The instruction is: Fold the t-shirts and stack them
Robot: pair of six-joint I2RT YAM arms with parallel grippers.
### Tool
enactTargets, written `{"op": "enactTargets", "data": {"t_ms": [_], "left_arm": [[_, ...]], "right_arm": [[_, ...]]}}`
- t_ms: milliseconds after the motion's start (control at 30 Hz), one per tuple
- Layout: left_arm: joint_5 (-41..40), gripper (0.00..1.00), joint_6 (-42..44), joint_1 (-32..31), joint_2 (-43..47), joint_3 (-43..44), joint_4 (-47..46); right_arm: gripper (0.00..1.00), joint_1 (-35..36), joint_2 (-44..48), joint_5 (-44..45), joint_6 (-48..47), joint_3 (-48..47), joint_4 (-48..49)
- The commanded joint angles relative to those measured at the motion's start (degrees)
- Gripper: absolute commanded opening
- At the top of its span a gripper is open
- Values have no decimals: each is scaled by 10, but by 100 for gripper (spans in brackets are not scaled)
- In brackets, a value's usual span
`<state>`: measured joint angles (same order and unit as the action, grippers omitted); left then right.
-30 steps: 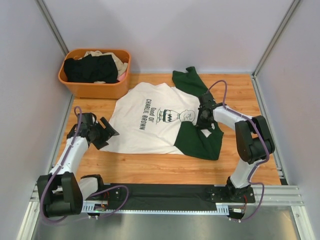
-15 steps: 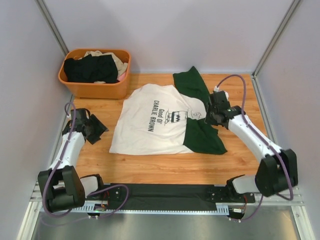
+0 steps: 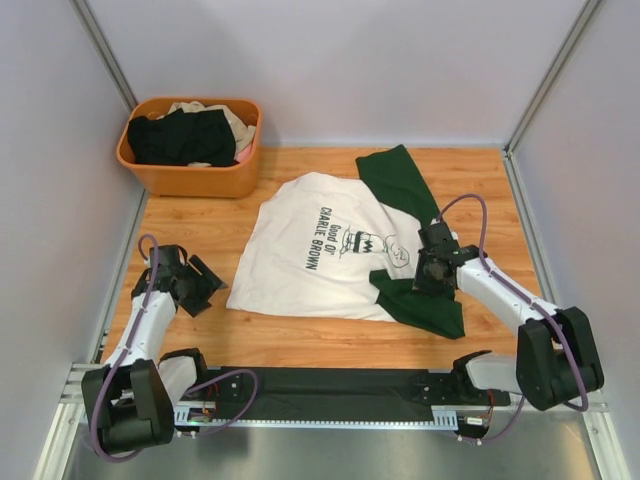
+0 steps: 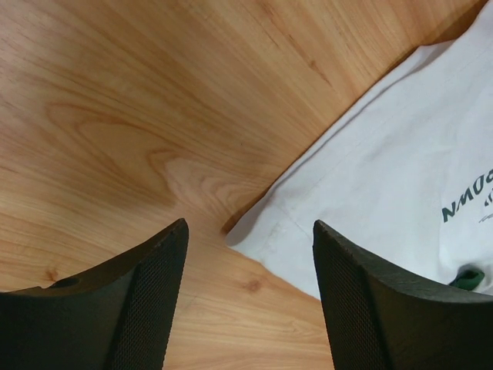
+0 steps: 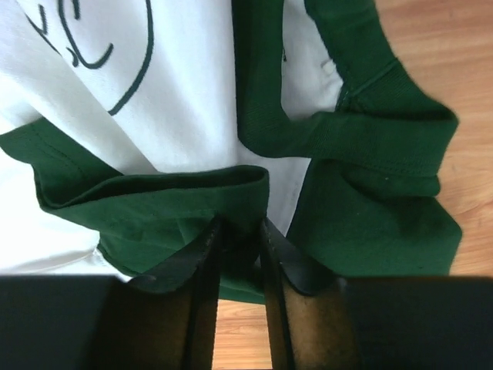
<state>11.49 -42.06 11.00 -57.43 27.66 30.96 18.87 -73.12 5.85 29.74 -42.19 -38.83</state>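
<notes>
The white t-shirt (image 3: 320, 250) with dark green sleeves, collar and black Charlie Brown print lies spread on the wooden table. My right gripper (image 3: 425, 272) is opening, letting go of a fold of its dark green cloth (image 5: 166, 204) near the collar, at the shirt's right side. My left gripper (image 3: 203, 285) is open and empty, low over the table just left of the shirt's white hem corner (image 4: 269, 231). The black and beige shirts (image 3: 185, 133) lie in the orange basket at the back left.
The orange plastic basket (image 3: 190, 180) stands at the back left corner. Grey walls close in both sides and the back. One green sleeve (image 3: 395, 175) stretches toward the back right. A black strip (image 3: 330, 392) runs along the near edge.
My right gripper has pulled the green cloth toward the near right, and the whole shirt has shifted right. My left gripper has moved slightly toward the near edge and come down near the hem corner.
</notes>
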Motion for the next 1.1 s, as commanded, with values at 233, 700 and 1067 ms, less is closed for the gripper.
{"op": "enactTargets", "data": {"t_ms": [233,700,1067], "left_arm": [[13,71,18,-8,24,3,-10],[18,70,23,-8,33,5,-12],[21,67,23,-12,29,2,-16]], "right_arm": [[47,0,39,-49,14,2,44],[59,0,-31,14,-16,-49,40],[0,-1,-19,21,-20,-56,38]]}}
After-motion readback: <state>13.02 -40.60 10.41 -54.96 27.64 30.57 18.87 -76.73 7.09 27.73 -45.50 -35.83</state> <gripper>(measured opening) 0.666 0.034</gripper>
